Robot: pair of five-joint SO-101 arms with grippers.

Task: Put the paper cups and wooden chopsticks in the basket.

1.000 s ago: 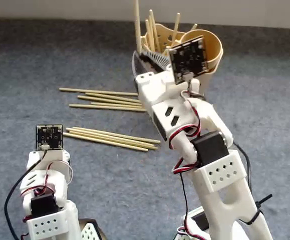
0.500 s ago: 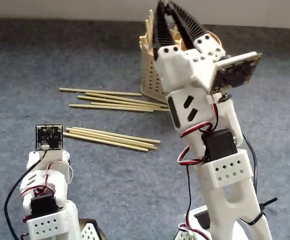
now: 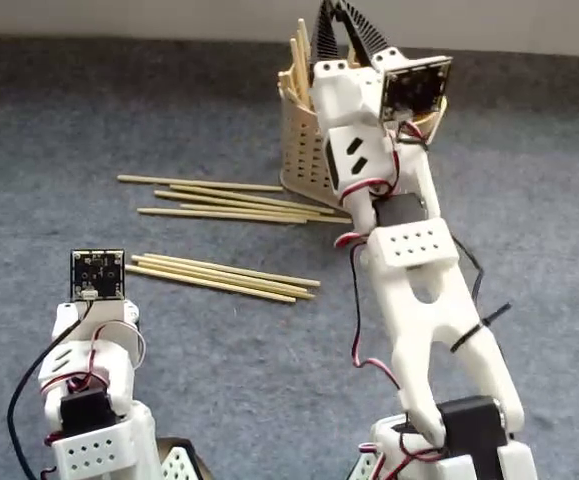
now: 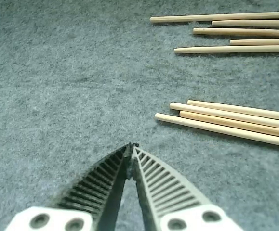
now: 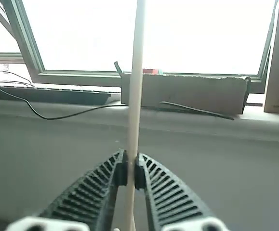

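The right claw [image 5: 131, 161] grips one chopstick [image 5: 138, 72], its long axis upright. The basket [image 3: 304, 155] stands just beneath it.

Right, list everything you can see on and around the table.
mat: one, grey, covers the table.
basket: one, cream, far side of the mat, partly behind the right arm.
basket chopsticks: several, pale wood, standing in the basket; exact count unclear.
far chopstick group: five, pale wood, lying on the mat beside the basket.
near chopstick group: four, pale wood, lying on the mat ahead of the left hand.
held chopstick: one, pale, upright.
window: one, bright, behind the table.
box: one, grey, on the windowsill.
left hand: black, shut, empty, over the mat.
right hand: black, shut on the held chopstick, above the basket.
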